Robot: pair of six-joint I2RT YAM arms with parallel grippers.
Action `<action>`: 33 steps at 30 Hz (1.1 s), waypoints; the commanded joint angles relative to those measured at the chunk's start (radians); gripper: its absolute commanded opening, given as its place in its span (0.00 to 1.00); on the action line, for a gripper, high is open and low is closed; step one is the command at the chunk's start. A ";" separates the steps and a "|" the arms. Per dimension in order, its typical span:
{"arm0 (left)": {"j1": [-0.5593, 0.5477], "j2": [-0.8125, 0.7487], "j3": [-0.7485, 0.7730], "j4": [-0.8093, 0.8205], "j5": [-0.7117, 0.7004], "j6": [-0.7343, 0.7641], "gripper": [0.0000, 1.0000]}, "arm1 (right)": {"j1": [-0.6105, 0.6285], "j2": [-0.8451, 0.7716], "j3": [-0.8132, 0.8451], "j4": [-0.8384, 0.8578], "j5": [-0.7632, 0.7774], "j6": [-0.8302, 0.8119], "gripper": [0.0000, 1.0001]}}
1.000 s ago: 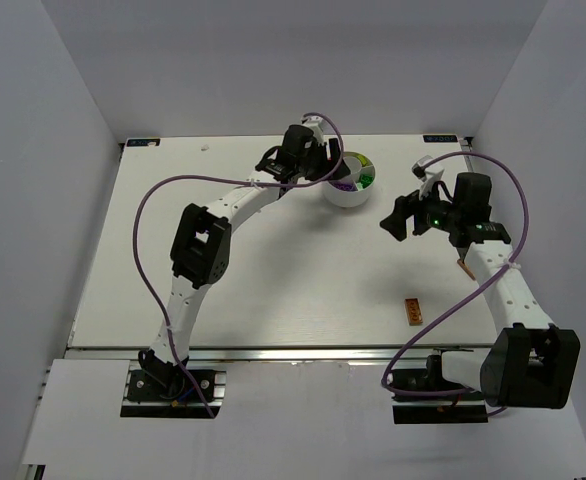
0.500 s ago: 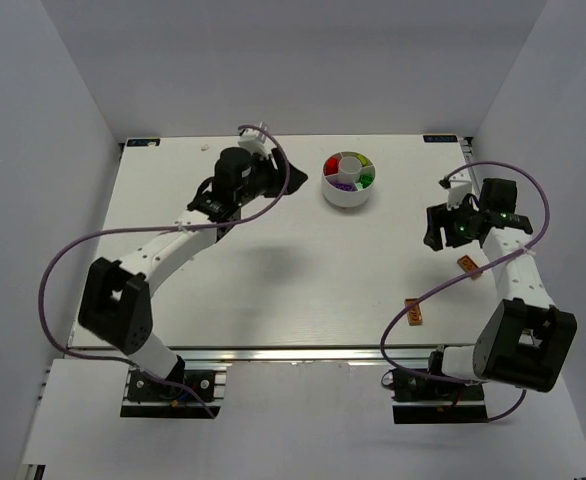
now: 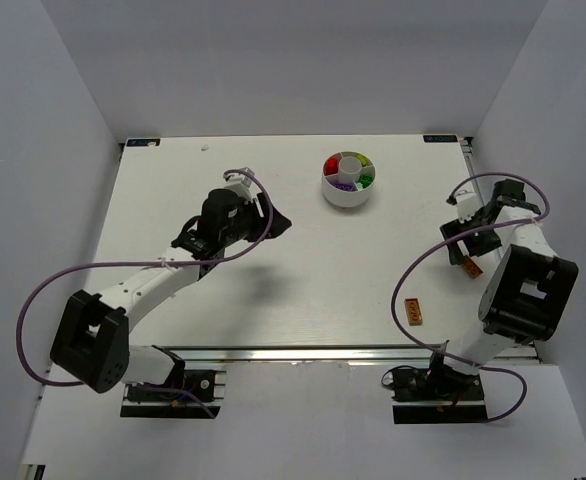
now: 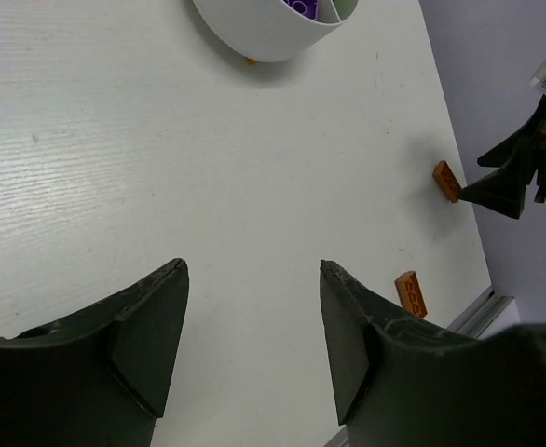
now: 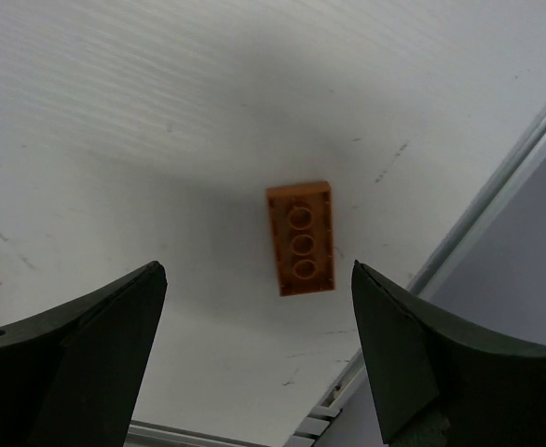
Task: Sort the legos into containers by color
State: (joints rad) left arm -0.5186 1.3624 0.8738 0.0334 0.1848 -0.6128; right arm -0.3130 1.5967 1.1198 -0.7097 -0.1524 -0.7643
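Note:
The round white dish (image 3: pixel 349 193) stands at the back centre, its wedges holding red, purple, green and yellow-green legos. An orange brick (image 3: pixel 470 267) lies near the table's right edge. It shows hollow side up (image 5: pixel 301 237) just ahead of my right gripper (image 5: pixel 259 270), which is open and empty above it (image 3: pixel 463 243). A second orange brick (image 3: pixel 414 312) lies nearer the front edge. My left gripper (image 3: pixel 276 222) hovers left of the dish, open with nothing between its fingers (image 4: pixel 252 270). In the left wrist view are the dish wall (image 4: pixel 264 33) and both orange bricks (image 4: pixel 446 181), (image 4: pixel 410 293).
The table's right edge rail (image 5: pixel 497 177) runs close beside the orange brick. A small orange speck (image 4: pixel 252 61) shows at the foot of the dish. Grey walls enclose the table on three sides.
My left arm has pulled back from the dish toward the near left. My right arm has swung to the right edge, over the orange brick, and its jaws have narrowed slightly.

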 commanded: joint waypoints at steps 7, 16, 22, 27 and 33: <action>0.003 -0.071 -0.041 0.030 0.002 -0.070 0.68 | -0.106 0.108 0.086 -0.008 0.001 -0.112 0.82; 0.003 -0.039 -0.033 0.054 0.028 -0.097 0.68 | -0.107 0.141 0.028 0.027 0.007 -0.138 0.78; 0.003 -0.020 -0.042 0.083 0.054 -0.119 0.68 | -0.107 0.173 0.012 0.056 0.016 -0.142 0.74; 0.003 -0.016 -0.047 0.099 0.067 -0.128 0.68 | -0.107 0.187 -0.011 0.073 0.028 -0.162 0.65; 0.003 -0.022 -0.067 0.123 0.074 -0.142 0.68 | -0.107 0.193 -0.057 0.098 0.047 -0.181 0.47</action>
State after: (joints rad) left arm -0.5186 1.3537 0.8230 0.1177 0.2375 -0.7425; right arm -0.4175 1.7790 1.1053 -0.6487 -0.1337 -0.9104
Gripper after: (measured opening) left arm 0.680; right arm 0.491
